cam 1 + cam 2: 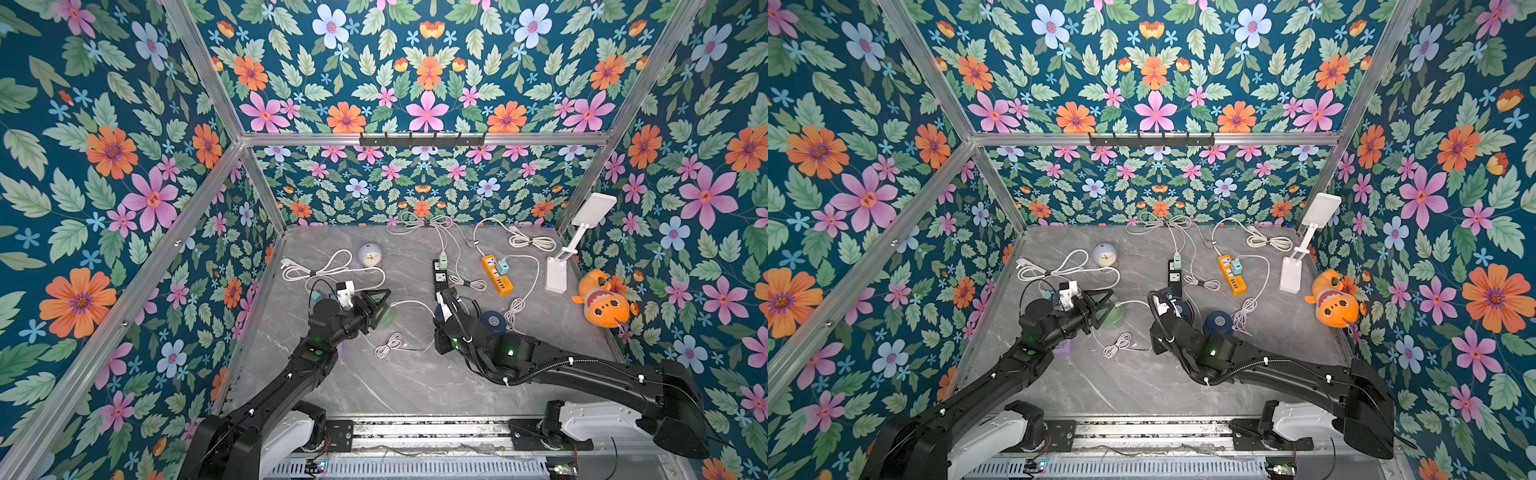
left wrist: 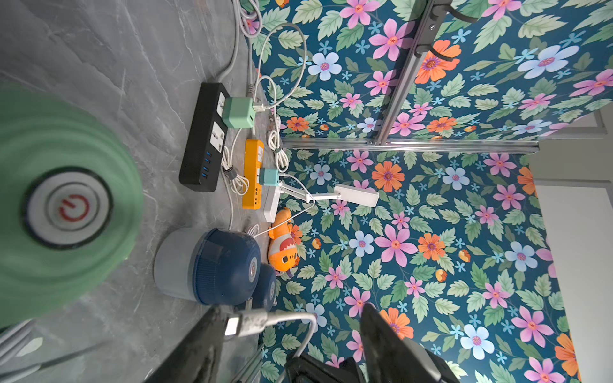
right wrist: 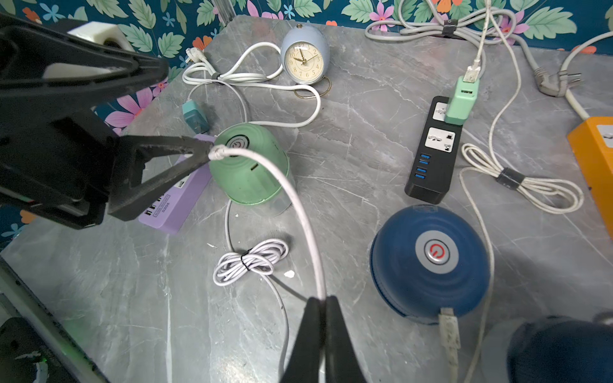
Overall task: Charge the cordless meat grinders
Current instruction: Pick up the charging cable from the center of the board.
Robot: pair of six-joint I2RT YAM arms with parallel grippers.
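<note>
Right wrist: mint grinder [image 3: 252, 172] maybe tilted, button [image 3: 236, 144] facing cable [image 3: 308, 232], left pincer [image 3: 189, 109].

clock [image 1: 369, 254]: pale blue, upright, back left of table [image 1: 395, 382] | lamp [image 1: 556, 273]: white, standing at right edge, head tilted | plush fish [image 1: 604, 305]: orange, near lamp base, against right wall | hook rail [image 1: 422, 140]: black, on back frame bar

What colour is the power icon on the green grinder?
Red: icon on green grinder, clearest in left wrist view.

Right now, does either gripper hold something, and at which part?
The right gripper pinches the white cable mid-cord, behind its plug. The left gripper is open; the plug only touches one finger.
</note>
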